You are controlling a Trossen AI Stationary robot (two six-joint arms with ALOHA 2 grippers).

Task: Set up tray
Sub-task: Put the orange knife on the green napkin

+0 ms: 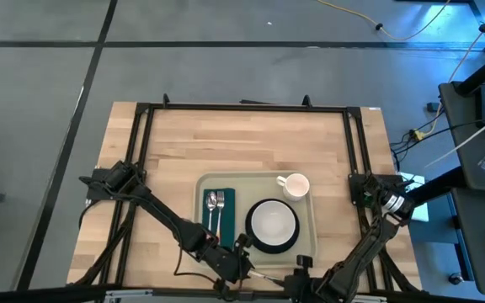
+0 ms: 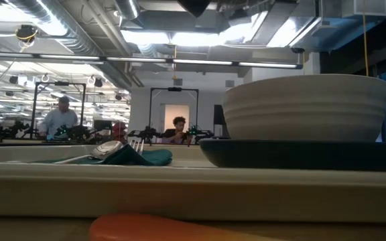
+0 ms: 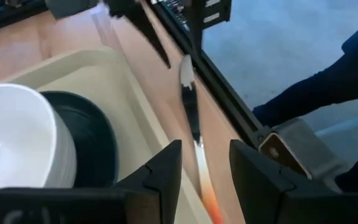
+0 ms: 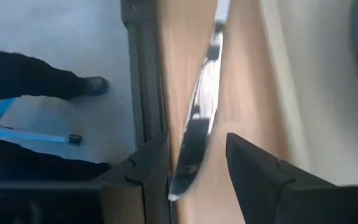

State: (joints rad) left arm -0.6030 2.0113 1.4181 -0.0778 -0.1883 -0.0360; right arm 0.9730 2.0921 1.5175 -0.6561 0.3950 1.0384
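The cream tray (image 1: 200, 181) lies by the table's near edge. It holds a green napkin (image 1: 227, 225) with a spoon and fork (image 1: 215, 202), a white bowl (image 1: 274, 221) on a dark plate (image 1: 274, 247), and a white mug (image 1: 295, 185). A knife (image 3: 189, 102) with an orange handle (image 2: 179, 227) lies on the wood between the tray's near rim (image 3: 135, 106) and the table's edge. My left gripper (image 3: 205, 168) is open, its fingers well above the handle. My right gripper (image 4: 194, 168) is open around the blade's tip (image 4: 188, 158). My right gripper comes at the knife slanting down, with the blade's tip (image 4: 180, 186) close beside one finger (image 4: 151, 168). I cannot tell whether they touch. My left gripper touches nothing.
The table's black frame bar (image 3: 229, 106) runs along the near edge, close to the knife. A person's leg (image 3: 328, 81) and shoe (image 4: 92, 84) show on the floor beyond it. Bare wood (image 1: 242, 139) lies beyond the tray's far side.
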